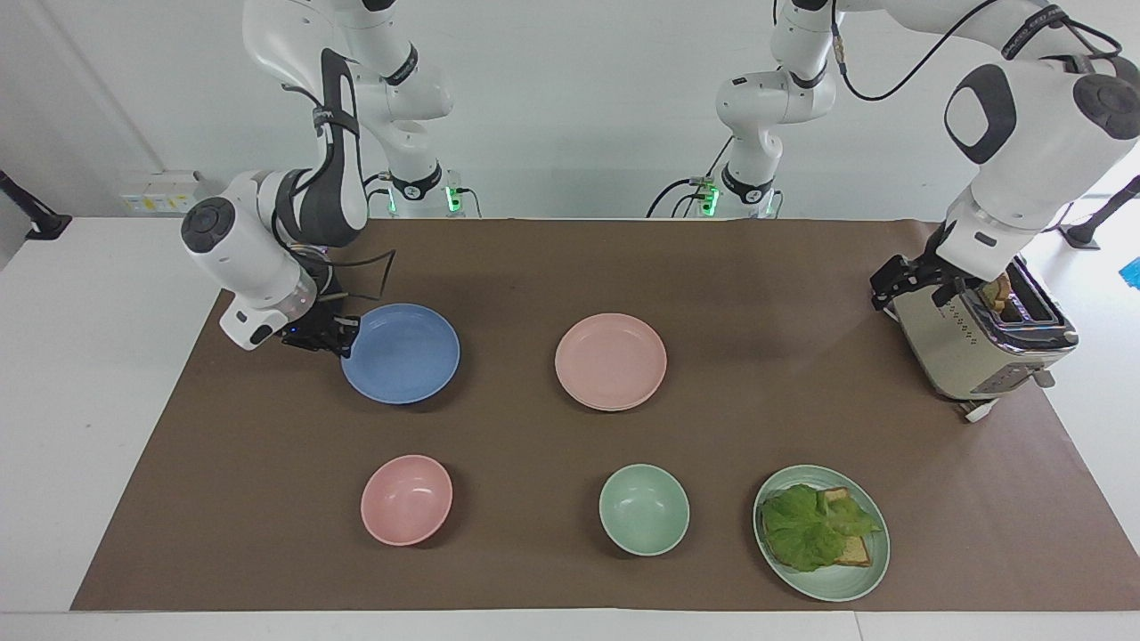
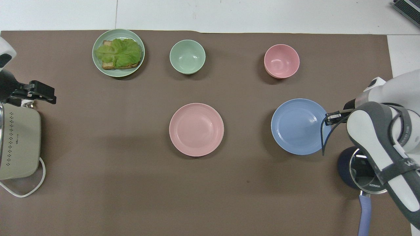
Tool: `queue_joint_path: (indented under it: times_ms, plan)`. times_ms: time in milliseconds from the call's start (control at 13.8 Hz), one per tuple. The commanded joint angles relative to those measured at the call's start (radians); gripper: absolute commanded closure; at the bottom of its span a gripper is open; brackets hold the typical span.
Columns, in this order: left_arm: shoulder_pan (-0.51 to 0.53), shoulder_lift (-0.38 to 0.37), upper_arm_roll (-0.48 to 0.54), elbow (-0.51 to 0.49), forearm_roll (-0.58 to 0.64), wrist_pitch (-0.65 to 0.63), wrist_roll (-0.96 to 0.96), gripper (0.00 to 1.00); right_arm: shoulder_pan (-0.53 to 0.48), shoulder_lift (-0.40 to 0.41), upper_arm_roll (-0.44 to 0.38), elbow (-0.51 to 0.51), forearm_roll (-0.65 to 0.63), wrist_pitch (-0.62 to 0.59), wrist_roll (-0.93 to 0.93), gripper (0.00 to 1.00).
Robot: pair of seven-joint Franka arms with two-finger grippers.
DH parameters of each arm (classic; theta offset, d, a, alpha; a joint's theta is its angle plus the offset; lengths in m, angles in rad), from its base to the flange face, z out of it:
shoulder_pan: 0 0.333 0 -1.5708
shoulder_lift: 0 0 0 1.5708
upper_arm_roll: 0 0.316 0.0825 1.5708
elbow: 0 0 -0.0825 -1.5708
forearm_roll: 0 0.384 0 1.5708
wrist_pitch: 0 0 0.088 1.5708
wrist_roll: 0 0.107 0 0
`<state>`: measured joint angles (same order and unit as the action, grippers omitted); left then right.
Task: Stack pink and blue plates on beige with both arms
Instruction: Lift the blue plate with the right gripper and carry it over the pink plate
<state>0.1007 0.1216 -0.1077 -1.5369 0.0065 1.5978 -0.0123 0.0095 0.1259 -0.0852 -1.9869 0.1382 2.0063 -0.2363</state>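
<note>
The blue plate is lifted a little off the brown mat toward the right arm's end of the table. My right gripper is shut on its rim, at the edge toward that end. The pink plate lies flat at the middle of the mat with no gripper near it. My left gripper hangs open and holds nothing, up over the mat beside the toaster. No beige plate shows; it is hidden or out of view.
A beige toaster with bread stands at the left arm's end. Farther from the robots sit a pink bowl, a mint bowl and a mint plate with lettuce and bread. A dark pot stands under the right arm.
</note>
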Motion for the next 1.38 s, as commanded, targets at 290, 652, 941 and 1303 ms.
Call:
queue_joint_path:
  times_ms: [290, 652, 941, 1303]
  plan:
    - [0.002, -0.155, -0.012, 0.02, 0.012, -0.107, -0.02, 0.0, 0.229, -0.065, 0.013, 0.019, 0.021, 0.001, 0.263, 1.0]
    - [0.002, -0.163, -0.012, 0.02, 0.012, -0.114, -0.02, 0.0, 0.404, 0.018, 0.013, 0.108, 0.078, 0.045, 0.581, 1.0]
    - [0.001, -0.165, -0.015, 0.017, 0.012, -0.111, -0.018, 0.0, 0.497, 0.075, 0.013, 0.119, 0.13, 0.155, 0.664, 1.0]
    - [0.01, -0.165, -0.007, 0.018, 0.012, -0.113, -0.017, 0.0, 0.527, 0.132, 0.021, 0.114, 0.195, 0.213, 0.661, 1.0]
